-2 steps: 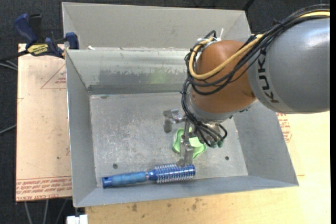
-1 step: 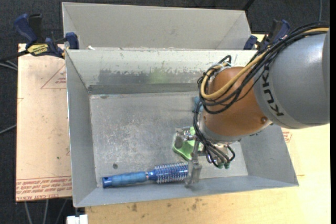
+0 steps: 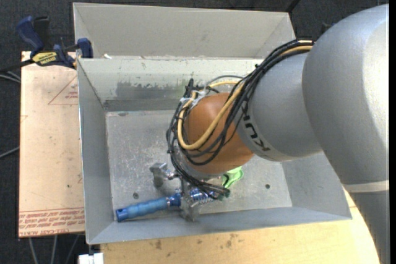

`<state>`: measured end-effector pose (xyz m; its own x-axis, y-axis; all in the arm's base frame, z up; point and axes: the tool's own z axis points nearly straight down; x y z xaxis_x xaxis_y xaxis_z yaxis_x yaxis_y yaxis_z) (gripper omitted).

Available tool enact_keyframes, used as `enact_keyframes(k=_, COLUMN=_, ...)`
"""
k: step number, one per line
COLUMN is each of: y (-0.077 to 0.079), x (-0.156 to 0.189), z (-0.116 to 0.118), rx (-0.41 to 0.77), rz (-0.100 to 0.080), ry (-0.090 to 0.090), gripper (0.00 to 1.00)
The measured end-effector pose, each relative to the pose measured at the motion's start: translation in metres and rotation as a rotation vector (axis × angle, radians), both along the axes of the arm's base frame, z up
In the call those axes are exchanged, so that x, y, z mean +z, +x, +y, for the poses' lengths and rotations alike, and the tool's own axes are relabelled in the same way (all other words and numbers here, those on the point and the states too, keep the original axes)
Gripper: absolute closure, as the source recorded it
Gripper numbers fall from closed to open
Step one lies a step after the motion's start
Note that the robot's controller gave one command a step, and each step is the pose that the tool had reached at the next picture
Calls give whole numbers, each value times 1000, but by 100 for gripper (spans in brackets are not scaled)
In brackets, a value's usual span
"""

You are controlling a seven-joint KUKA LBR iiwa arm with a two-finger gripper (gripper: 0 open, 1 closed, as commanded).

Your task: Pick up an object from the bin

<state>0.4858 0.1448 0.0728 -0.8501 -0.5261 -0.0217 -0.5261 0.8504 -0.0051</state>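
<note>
A: Two things are lying nearest the gripper (image 3: 189,202): a blue rod-shaped plastic tool (image 3: 143,209) stretching along the front wall of the grey metal bin (image 3: 93,133), and a bright green plastic piece (image 3: 232,177) peeking out beneath the orange wrist cover (image 3: 213,133).

B: How is the blue one looking to handle?

A: I'm judging it light, stiff and rather slippery, so taking it across mid-shaft is looking safest.

B: And the gripper?

A: It's hanging low at the tool's right end. The black cables (image 3: 185,157) are hiding it, so I cannot tell how far open it is, or whether it's holding anything.
</note>
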Motion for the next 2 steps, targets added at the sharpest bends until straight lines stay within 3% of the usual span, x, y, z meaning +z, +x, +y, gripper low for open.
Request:
enact_keyframes(k=1, y=-5, x=-3, z=-2, rx=-4, rz=19, ry=-5, gripper=100)
enact_keyframes(k=2, y=27, x=128, z=36, rx=42, rz=11, ry=-3, gripper=100)
